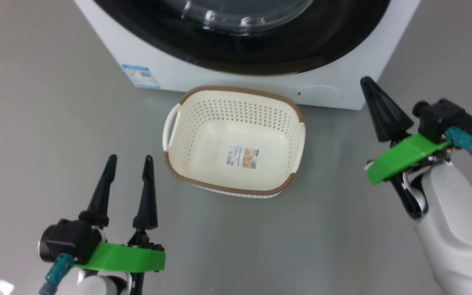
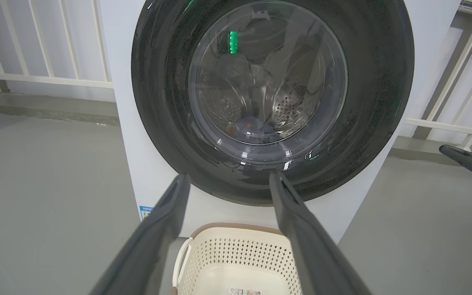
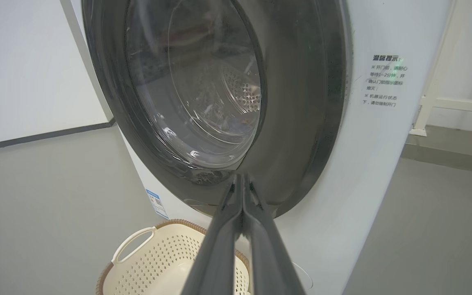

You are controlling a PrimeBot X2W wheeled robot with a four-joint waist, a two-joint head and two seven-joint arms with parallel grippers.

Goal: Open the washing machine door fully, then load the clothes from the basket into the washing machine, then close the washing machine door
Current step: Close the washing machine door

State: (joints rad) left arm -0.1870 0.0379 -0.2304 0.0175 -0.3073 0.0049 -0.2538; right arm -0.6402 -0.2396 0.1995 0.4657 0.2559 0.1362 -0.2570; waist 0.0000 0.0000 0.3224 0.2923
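At twelve o'clock from the empty basket (image 1: 187, 135), the door (image 2: 162, 102) sits shut on the washer (image 1: 166, 76), clothes (image 2: 256, 125) visible behind its glass. I hold my left end effector (image 1: 131, 159) released at seven o'clock, right end effector (image 1: 368, 84) clenched empty at three; loading looks finished, so both hang clear.

Head camera looks steeply down on a cream perforated plastic basket (image 1: 187, 131) before a white boxy washing machine (image 1: 187, 78). Both wrist cameras, low and near, face its round black-rimmed glass door (image 2: 158, 82); all share the basket.
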